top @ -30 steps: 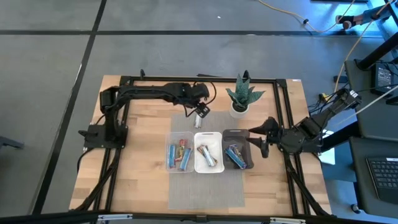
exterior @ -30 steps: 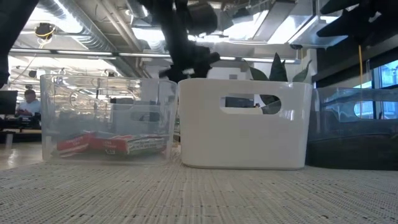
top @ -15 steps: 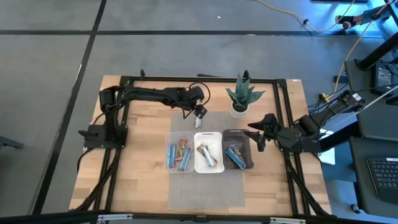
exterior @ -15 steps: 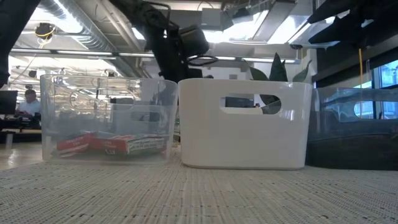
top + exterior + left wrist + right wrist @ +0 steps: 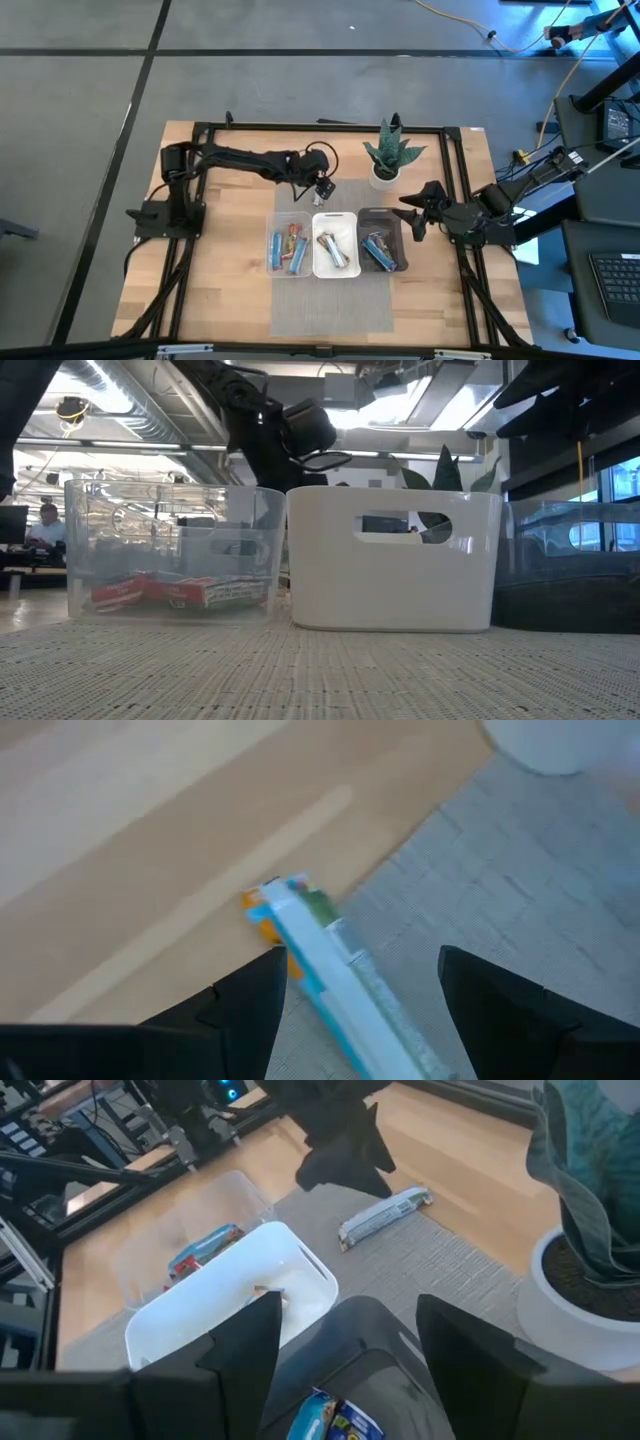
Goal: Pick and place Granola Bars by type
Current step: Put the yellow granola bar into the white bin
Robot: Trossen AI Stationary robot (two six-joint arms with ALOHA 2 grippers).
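One silver-white granola bar with orange and green at its end lies flat on the far edge of the grey mat, one end out on the wood. It also shows in the right wrist view. My left gripper is open above it, a finger on either side, behind the white bin. My right gripper is open and empty at the right side of the dark grey bin. Other bars lie in the clear bin, the white bin and the dark grey bin.
A potted green plant stands just right of my left gripper, at the back. The three bins stand side by side on the mat at mid table. Black frame rails run around the tabletop. Bare wood lies at the left and the front.
My left gripper has shifted a little toward the table's front edge, and it has stayed over the bar at the mat's far edge. My right gripper has moved slightly toward the table's far edge.
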